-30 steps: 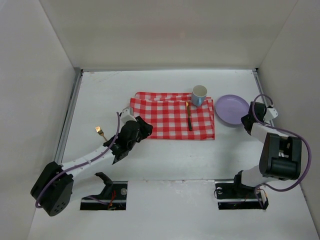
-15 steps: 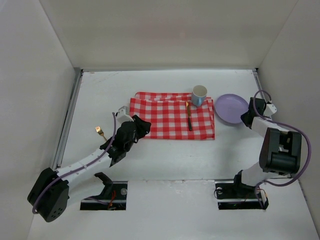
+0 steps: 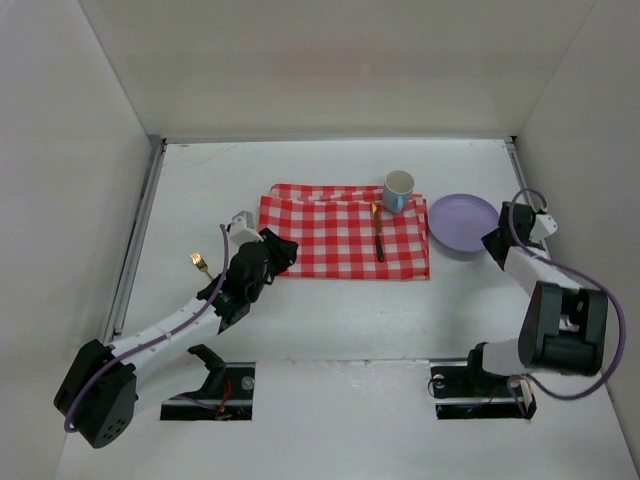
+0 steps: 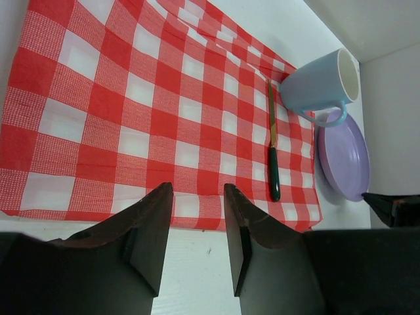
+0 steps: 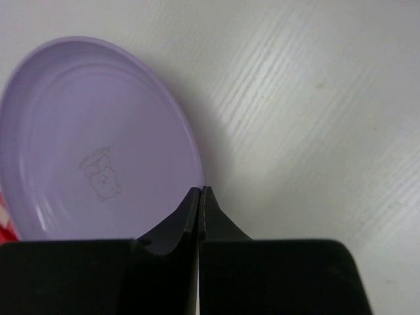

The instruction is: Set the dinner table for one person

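Two claws: we read the left claw (image 4: 197,190) and the right claw (image 5: 200,191) from their own wrist views and check both against the top view.
Left claw, state: fingers stand apart with a narrow gap. Nothing is between them.
Left claw, position: tips point at the near edge of the cloth (image 4: 131,111), close to its near left corner. We cannot tell whether they touch it.
Right claw, state: fingers are pressed together with only a thin seam between them, closed beside the rim of the plate (image 5: 98,144).
Plate: lilac, round, with a small printed figure in the middle. It sits just beside the right edge of the cloth.
Cloth: red-and-white checks, spread flat near the middle of the table (image 3: 350,320).
Knife (image 4: 272,151): gold blade and dark handle. It lies on the right part of the cloth with the handle toward the near edge.
Mug (image 4: 315,82): light blue, white inside, upright at the far right corner of the cloth. Its handle is turned toward the near edge of the table.
Fork (image 3: 200,264): gold, on the bare table beside the left arm, apart from the cloth.
Table: white and matte, it carries every item. We see a grey rail (image 3: 135,250) along its left side and another along its right.
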Controlling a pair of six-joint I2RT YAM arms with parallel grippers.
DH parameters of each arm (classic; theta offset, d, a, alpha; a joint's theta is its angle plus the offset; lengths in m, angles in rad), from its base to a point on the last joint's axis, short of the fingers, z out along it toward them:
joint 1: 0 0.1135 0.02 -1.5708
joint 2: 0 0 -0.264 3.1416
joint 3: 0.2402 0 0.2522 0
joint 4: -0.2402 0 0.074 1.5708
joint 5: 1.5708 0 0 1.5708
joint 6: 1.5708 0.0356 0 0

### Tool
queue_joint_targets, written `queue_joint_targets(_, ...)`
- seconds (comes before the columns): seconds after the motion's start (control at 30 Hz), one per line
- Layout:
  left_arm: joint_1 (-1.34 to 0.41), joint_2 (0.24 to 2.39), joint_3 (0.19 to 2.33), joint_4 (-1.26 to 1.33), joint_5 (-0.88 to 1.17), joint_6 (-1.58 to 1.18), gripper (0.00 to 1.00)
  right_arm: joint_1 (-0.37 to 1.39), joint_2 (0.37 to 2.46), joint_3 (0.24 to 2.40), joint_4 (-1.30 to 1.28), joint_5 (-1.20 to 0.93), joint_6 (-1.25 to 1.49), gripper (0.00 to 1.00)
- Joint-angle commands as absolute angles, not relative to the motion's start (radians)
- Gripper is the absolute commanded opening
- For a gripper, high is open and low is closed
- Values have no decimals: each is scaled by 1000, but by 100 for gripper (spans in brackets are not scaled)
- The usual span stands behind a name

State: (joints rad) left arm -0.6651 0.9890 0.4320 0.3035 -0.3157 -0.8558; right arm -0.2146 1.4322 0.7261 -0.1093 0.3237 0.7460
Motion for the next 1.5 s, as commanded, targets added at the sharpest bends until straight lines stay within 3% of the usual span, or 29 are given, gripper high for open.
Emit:
queue_joint_targets(0.0,-659,983,417,334,-334,-847,34,-208,1240,674,-41,339,785,0)
queue_joint_targets(0.1,-659,992,420,334,-328,-847,30,-216,1077,678,-84,339,781,0)
queue_joint_targets(0.2,-659,982,426,322,-325,-845,18,-208,951,735,-168,336,753,0)
queue_joint_targets(0.27,-657,973,433,295,-334,-842,10,-158,893,776,-218,327,739,0)
queue_joint_targets(0.4,-654,986,472,212,-337,-821,4,-12,778,836,-276,367,721,0)
queue_joint_targets(0.6,-633,973,443,224,-377,-841,5,253,768,897,-285,331,799,0)
queue_joint_targets(0.73,-593,953,410,224,-413,-857,14,499,917,919,-184,371,828,0)
queue_joint_targets(0.87,-568,940,390,238,-414,-867,25,628,1109,937,-68,385,862,0)
queue_joint_targets(1.2,-562,994,377,281,-397,-876,30,642,1383,917,146,328,936,0)
queue_joint_targets(1.47,-562,1017,376,305,-382,-871,30,597,1436,887,195,307,960,1)
